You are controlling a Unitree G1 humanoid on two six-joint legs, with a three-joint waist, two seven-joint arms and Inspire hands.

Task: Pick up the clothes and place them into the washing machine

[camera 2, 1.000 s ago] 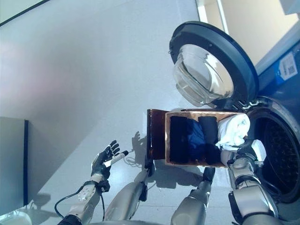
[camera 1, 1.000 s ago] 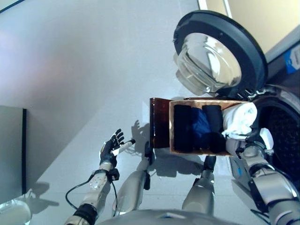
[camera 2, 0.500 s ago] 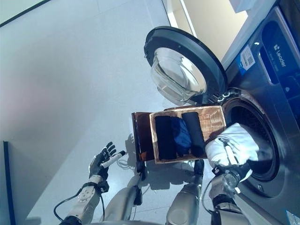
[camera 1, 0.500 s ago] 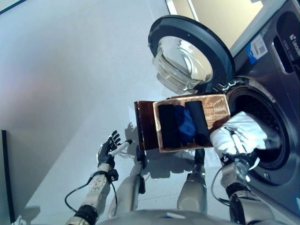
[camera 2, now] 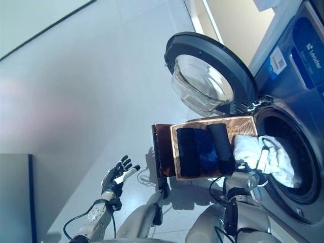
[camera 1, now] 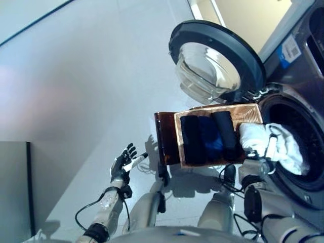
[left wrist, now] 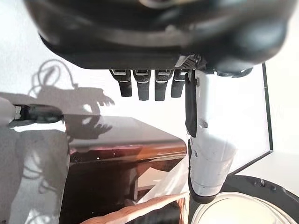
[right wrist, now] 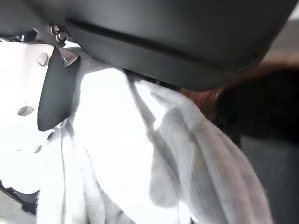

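Right hand [camera 1: 267, 150] curled round a white garment [camera 1: 288, 152], which lies at the rim of the washing machine [camera 2: 298, 91] drum opening, partly draped inside. Round glass door [camera 1: 215, 63] swung open at far left of the drum. Wicker basket [camera 1: 248, 112] just left of the opening holds three rolled clothes: black roll [camera 1: 191, 140], blue roll [camera 1: 211, 139], black roll [camera 1: 225, 134], side by side. Left hand [camera 1: 123, 162] low at left over the floor [camera 1: 76, 101], fingers spread, holding nothing.
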